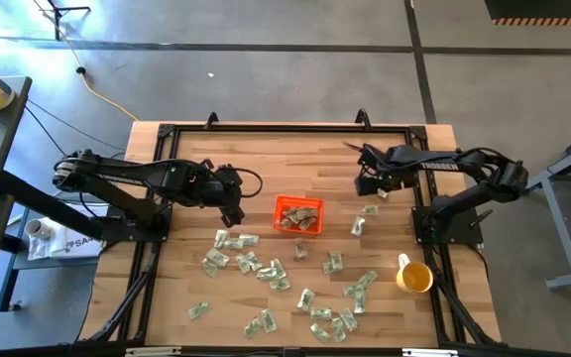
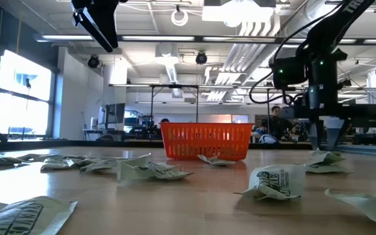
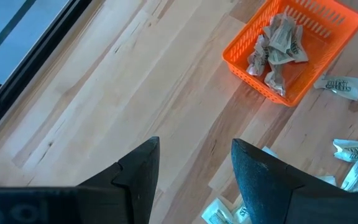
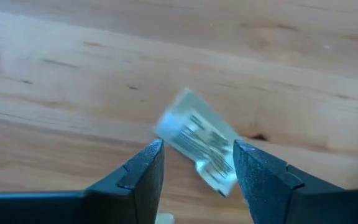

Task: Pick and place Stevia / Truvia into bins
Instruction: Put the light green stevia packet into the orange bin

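While I look straight down from the high view, the orange bin (image 1: 298, 215) sits near the middle of the tabletop (image 1: 186, 169) with several sachets inside, and many more Stevia sachets (image 1: 266, 268) lie scattered across the half nearer me, with a yellow cup (image 1: 414, 277) off to the right. My left gripper (image 1: 232, 199) hangs just left of the bin; my right gripper (image 1: 370, 184) is well to the bin's right, over a lone sachet (image 1: 382, 194).

From the low view, the bin (image 2: 205, 141) stands upright with sachets (image 2: 276, 181) lying in front of it, and the right gripper (image 2: 328, 138) points down close to the wood.

On the left wrist view, my jaws are spread with nothing between them above bare wood, the bin (image 3: 294, 46) ahead holding crumpled sachets.

On the right wrist view, the jaws are about half open and one sachet (image 4: 199, 147) lies tilted on the wood between them, ungripped.
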Robot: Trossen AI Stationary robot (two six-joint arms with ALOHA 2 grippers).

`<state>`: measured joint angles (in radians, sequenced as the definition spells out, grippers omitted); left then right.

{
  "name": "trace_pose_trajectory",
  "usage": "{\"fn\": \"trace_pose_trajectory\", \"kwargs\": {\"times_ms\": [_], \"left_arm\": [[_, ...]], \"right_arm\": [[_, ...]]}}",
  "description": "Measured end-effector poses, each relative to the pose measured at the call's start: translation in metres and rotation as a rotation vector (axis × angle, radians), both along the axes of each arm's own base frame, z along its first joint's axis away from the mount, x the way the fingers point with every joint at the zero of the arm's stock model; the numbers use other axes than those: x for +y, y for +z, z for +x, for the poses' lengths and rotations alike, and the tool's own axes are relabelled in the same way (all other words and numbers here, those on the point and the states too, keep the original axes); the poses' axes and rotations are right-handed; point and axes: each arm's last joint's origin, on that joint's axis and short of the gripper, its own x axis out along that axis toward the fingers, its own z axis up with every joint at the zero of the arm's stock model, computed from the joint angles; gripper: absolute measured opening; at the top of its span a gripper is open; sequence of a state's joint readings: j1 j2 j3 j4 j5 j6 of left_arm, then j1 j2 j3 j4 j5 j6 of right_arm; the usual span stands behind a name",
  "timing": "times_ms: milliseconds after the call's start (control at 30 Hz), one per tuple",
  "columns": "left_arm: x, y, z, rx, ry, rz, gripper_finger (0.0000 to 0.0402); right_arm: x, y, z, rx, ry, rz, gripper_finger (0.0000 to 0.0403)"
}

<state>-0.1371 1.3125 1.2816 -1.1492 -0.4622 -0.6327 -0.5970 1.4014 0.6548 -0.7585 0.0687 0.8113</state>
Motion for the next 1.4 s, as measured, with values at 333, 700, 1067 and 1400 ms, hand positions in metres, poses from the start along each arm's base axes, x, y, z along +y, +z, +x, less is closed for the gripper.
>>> {"fn": "trace_pose_trajectory", "kwargs": {"times_ms": [333, 700, 1067, 1400], "left_arm": [[0.000, 0.000, 0.000, 0.000, 0.001, 0.001, 0.0232], [0.000, 0.000, 0.000, 0.001, -0.002, 0.006, 0.0232], [0.000, 0.000, 0.000, 0.004, -0.004, 0.007, 0.0232], [0.000, 0.000, 0.000, -0.001, -0.001, 0.021, 0.0232]], "right_arm": [[-0.002, -0.015, -0.010, -0.046, -0.036, 0.021, 0.0170], [-0.002, -0.017, -0.008, -0.102, -0.010, 0.037, 0.0071], [0.005, 0.014, 0.034, -0.410, 0.101, 0.053, 0.0013], [0.040, 0.074, 0.126, -0.719, 0.395, 0.009, 0.0034]]}}
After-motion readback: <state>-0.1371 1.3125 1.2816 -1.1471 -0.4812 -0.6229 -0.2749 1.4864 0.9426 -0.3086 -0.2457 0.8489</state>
